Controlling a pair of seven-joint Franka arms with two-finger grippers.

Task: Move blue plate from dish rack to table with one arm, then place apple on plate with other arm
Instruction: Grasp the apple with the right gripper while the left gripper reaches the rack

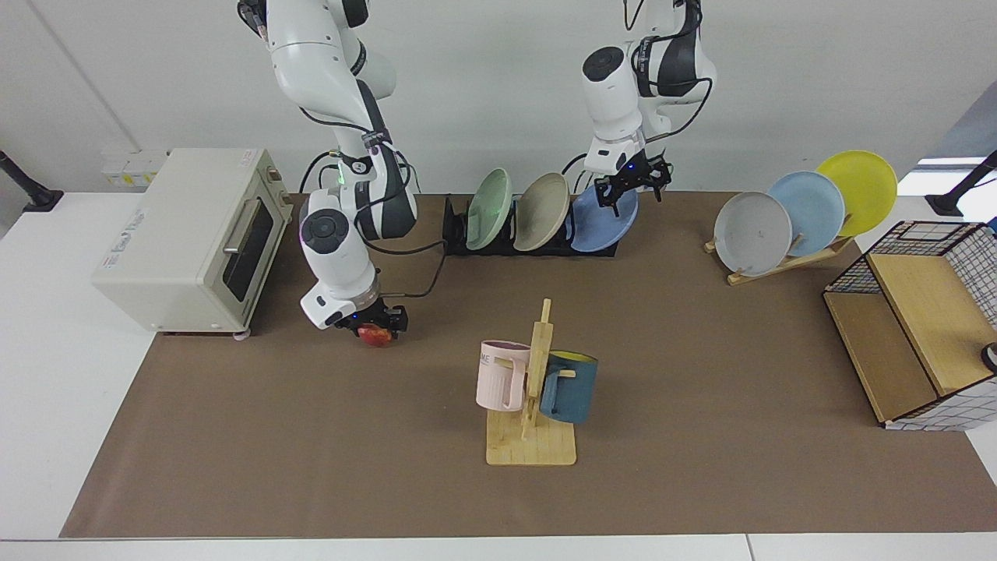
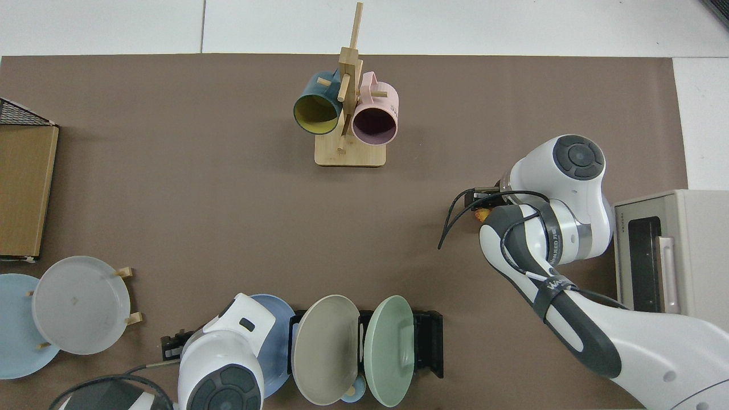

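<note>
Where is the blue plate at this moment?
In the facing view, the blue plate leans in the end slot of the dish rack, beside the beige plate, with the left gripper at its upper rim.

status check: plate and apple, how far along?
Done: nothing is placed yet. The blue plate stands in the dish rack.

In hand: the left hand is at the plate's top rim; grip unclear. The right hand is down on the apple near the toaster oven, apparently gripping it.

Left: plate onto the table, then apple onto it.
</note>
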